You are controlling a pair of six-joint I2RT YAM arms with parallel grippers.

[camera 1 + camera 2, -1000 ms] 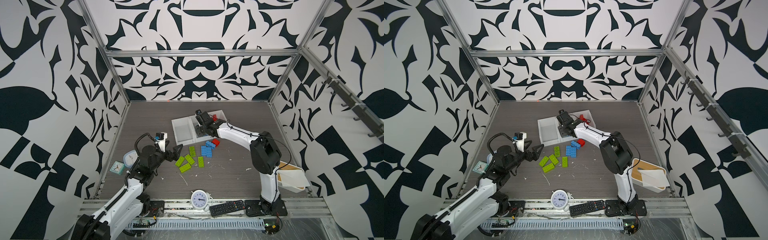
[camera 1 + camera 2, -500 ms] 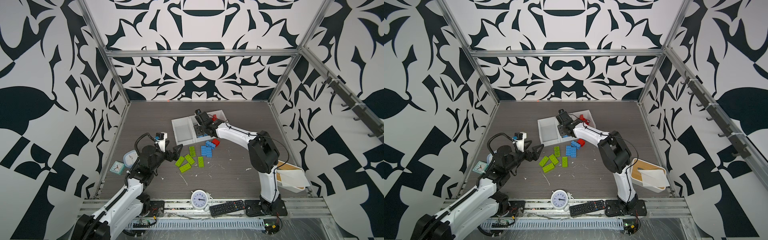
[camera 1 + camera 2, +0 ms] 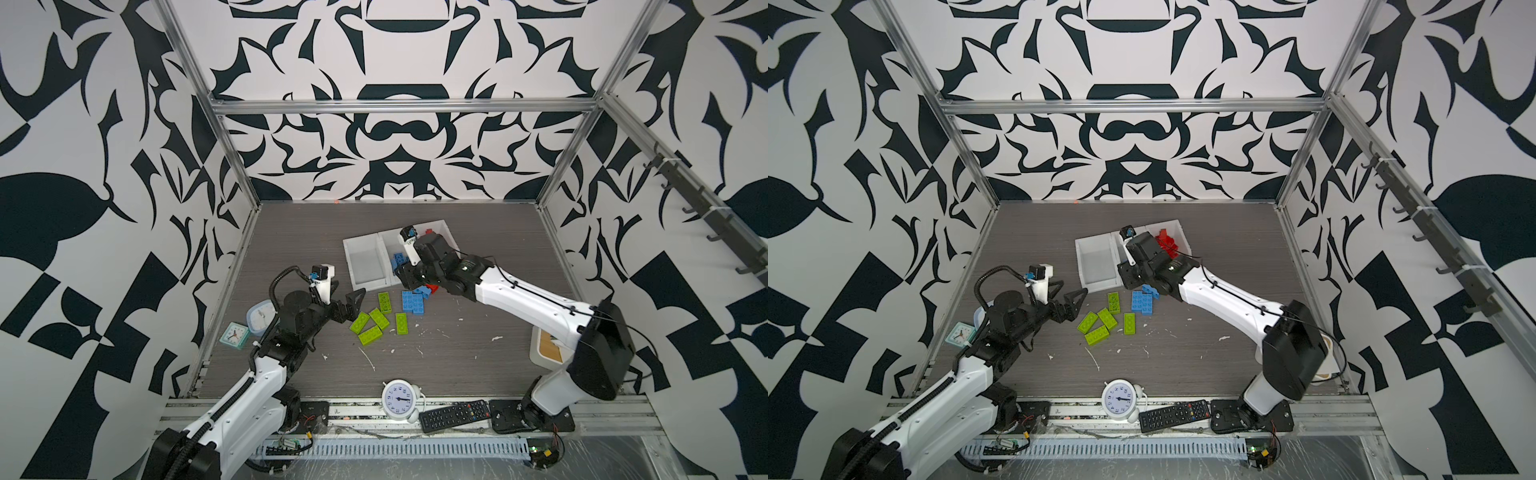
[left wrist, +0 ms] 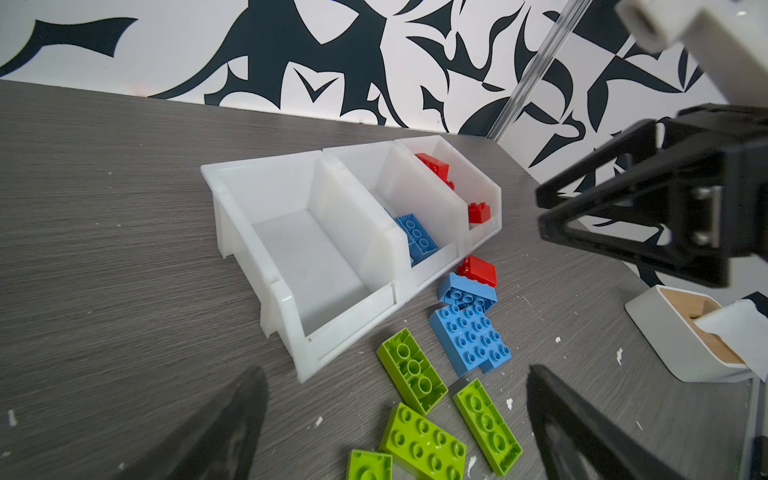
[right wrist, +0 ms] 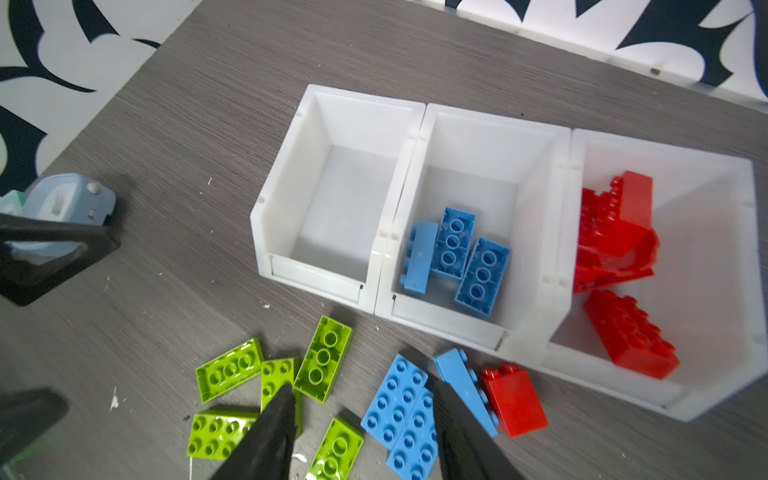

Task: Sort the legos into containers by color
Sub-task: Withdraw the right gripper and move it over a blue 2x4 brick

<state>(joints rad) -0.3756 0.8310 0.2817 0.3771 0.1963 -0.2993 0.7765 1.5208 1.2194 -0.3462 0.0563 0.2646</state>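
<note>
The containers are three joined white bins. In the right wrist view the left bin [image 5: 353, 97] is empty, the middle bin [image 5: 494, 120] holds three blue legos [image 5: 453, 257], and the right bin [image 5: 665, 153] holds red ones [image 5: 615, 249]. On the table in front of the bins lie several green legos [image 3: 376, 322] [image 5: 324, 357], blue legos [image 3: 412, 301] [image 5: 403, 407] and one red brick [image 5: 515, 399]. My right gripper [image 5: 359, 386] hovers open and empty over the loose blue legos, at the bins' front edge [image 3: 405, 276]. My left gripper [image 4: 397, 370] [image 3: 353, 303] is wide open and empty, just left of the green legos.
A round white alarm clock [image 3: 401, 399] and a black remote [image 3: 455, 413] lie at the front edge. A rounded light-blue clock [image 3: 259, 318] and a small teal clock [image 3: 234, 334] sit behind my left arm. A white bin with a wooden lid [image 4: 681, 332] stands at the right.
My right gripper has opened and drawn back from over the middle bin towards the loose legos in front. The left arm has not moved.
</note>
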